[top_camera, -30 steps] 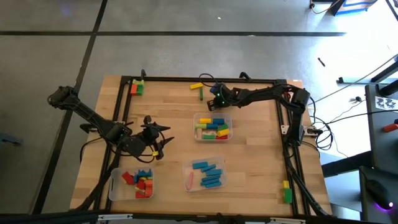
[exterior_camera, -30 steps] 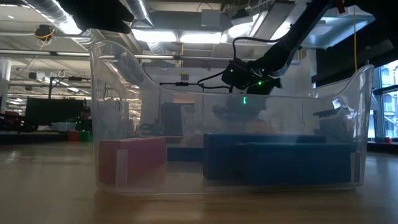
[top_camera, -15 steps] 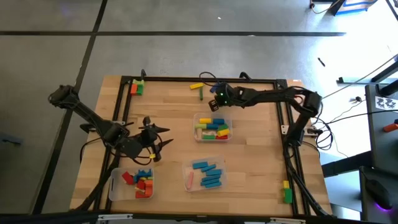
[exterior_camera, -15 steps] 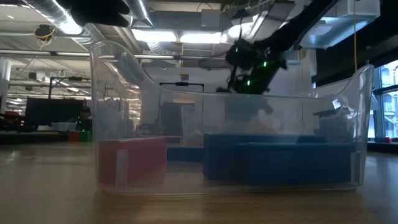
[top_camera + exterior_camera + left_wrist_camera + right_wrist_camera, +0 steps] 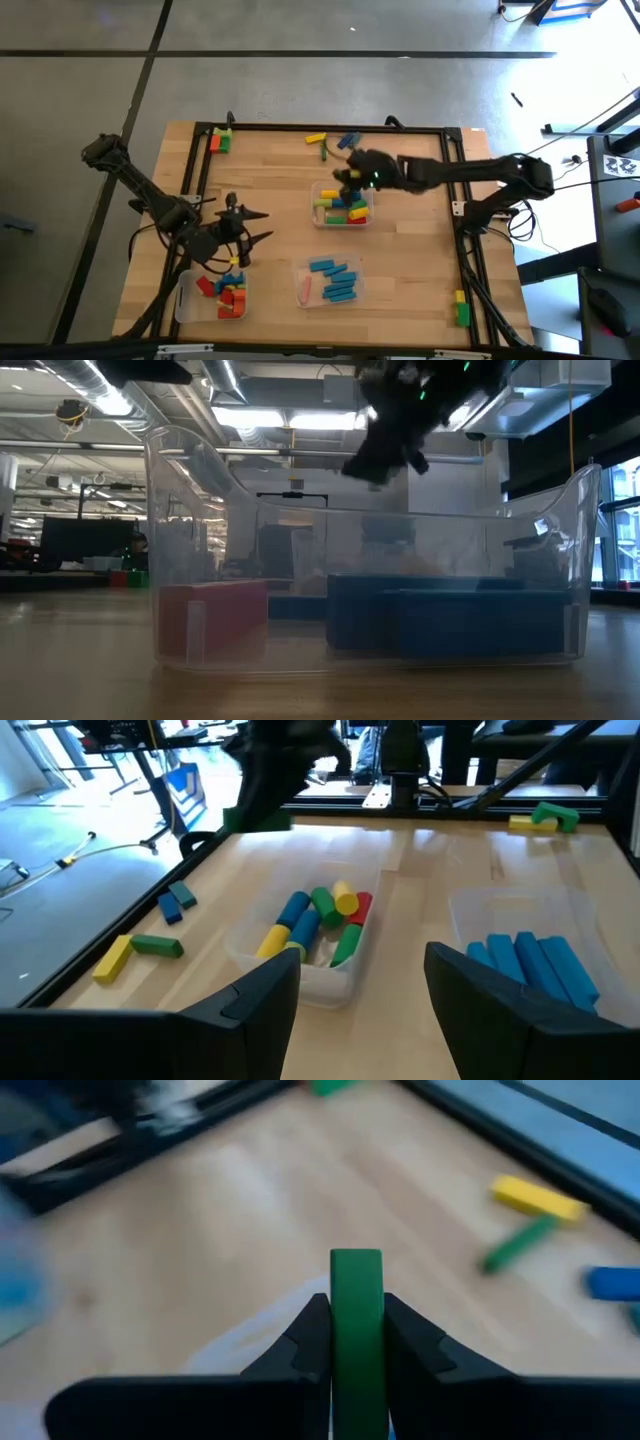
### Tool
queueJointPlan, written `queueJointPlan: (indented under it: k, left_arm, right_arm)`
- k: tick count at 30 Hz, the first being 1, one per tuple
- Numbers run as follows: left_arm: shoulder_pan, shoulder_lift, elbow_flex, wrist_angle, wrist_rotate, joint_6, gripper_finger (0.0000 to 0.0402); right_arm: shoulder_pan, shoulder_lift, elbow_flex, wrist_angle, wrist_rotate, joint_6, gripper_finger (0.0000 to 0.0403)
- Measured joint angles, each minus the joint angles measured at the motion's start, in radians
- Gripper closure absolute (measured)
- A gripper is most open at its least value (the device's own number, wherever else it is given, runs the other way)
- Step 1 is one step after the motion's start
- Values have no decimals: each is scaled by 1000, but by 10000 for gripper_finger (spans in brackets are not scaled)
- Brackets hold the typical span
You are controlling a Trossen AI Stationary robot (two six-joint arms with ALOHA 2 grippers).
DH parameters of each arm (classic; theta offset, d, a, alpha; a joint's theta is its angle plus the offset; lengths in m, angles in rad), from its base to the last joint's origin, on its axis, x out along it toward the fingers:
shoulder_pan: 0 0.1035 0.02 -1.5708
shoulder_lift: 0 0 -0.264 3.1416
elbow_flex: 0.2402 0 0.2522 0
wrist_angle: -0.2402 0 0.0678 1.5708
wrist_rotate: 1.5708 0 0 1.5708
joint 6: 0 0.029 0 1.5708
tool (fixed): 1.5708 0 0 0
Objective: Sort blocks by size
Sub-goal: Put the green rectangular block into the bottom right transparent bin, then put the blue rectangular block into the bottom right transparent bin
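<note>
High view, right arm: the right gripper [image 5: 352, 178] hangs over the twelve o'clock rim of the middle tray [image 5: 369, 221], which holds mixed-colour blocks [image 5: 342, 208].
High view, left arm: the left gripper [image 5: 240, 232] waits at about one o'clock from the near-left tray [image 5: 180, 300] of red, blue and yellow pieces.
High view, strays: a yellow bar [image 5: 316, 139], a green bar [image 5: 324, 151] and a blue block [image 5: 349, 140] lie on the table [image 5: 270, 190] at twelve o'clock from the middle tray; a tray of blue bars [image 5: 333, 278] sits at six o'clock from it.
Low view: a dark gripper [image 5: 385, 452] hangs above a clear tray wall [image 5: 200, 490]; what it holds is not visible here.
Left wrist view: its own fingers [image 5: 262, 1010] stand wide apart with nothing between them.
Right wrist view: the two fingers [image 5: 308, 1342] clamp a green block [image 5: 356, 1342] by its flat sides, on edge between them.
Handling: painted wood, so likely light, rigid and a little slick; not fragile.
Where to grip: across the two broad flat faces near mid-length, as here, so it should not pivot.
</note>
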Motion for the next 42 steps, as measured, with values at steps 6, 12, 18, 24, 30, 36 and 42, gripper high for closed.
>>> queueJointPlan:
  k: [6,12,18,24,30,36,42]
  left_arm:
    - [-3,0,0,0,0,-15,192]
    - [-3,0,0,0,0,-22,192]
    - [-3,0,0,0,0,-25,192]
    - [-3,0,0,0,0,-26,192]
    - [-3,0,0,1,0,-43,192]
    - [-1,0,0,1,0,-40,192]
    - [-1,0,0,1,0,-39,192]
  right_arm:
    - [201,-8,0,7,-1,-9,347]
    - [375,47,1,13,-2,-26,347]
    - [465,125,1,38,-3,-26,347]
    - [484,188,1,131,-97,-44,335]
    - [482,241,1,138,-132,-49,323]
    - [482,254,1,139,-132,-45,248]
    - [463,201,12,66,-129,-70,163]
